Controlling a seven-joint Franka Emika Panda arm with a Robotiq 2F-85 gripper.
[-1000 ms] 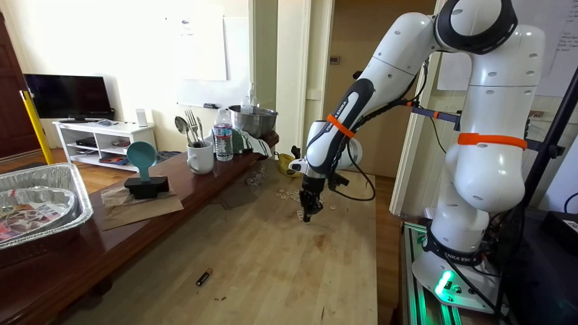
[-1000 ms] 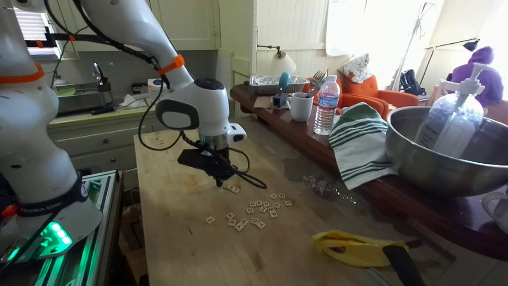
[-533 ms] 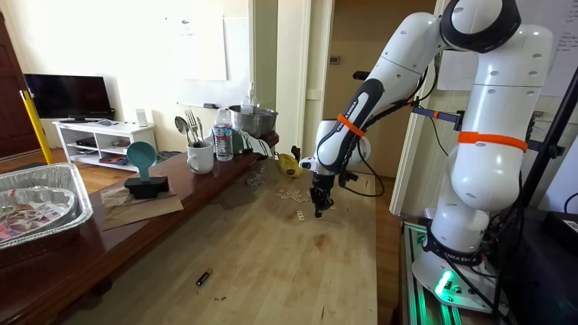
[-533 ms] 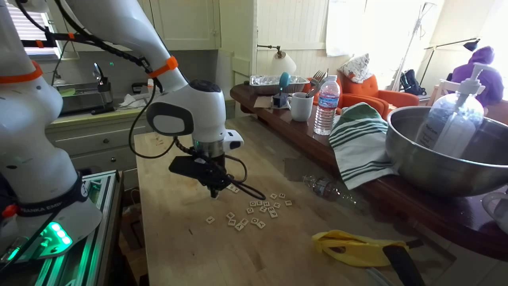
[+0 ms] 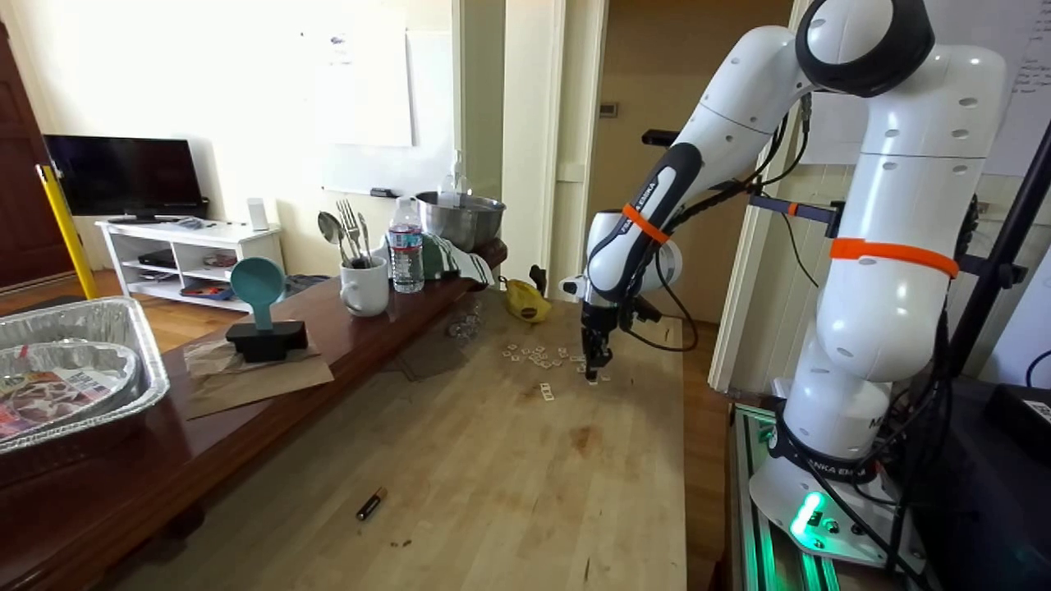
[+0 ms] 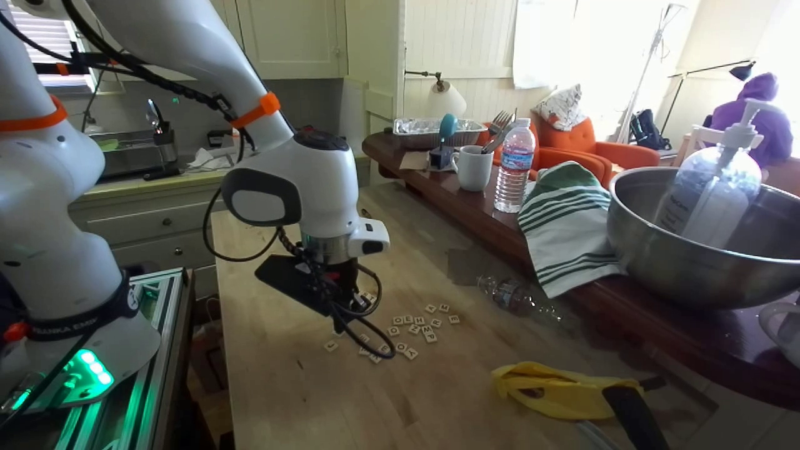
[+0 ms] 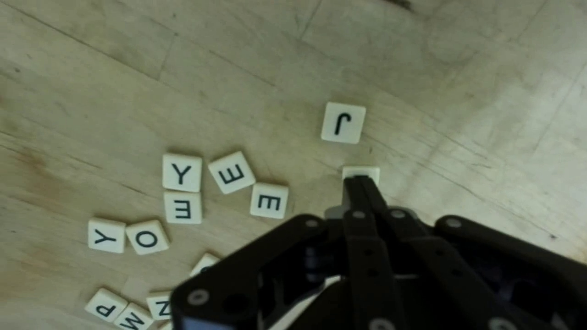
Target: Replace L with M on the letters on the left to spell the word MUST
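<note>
My pincer: together, over a tile, likely L, letter hidden.
Row: presumably UST, L already out.
M: unplaced, farther in from the table edge nearest me.

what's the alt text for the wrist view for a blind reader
A closed black gripper partly covers a letter tile on a wooden table, hiding its letter. Above it in the picture lies an upside-down J tile; Y, E and O tiles lie to the left.
</note>
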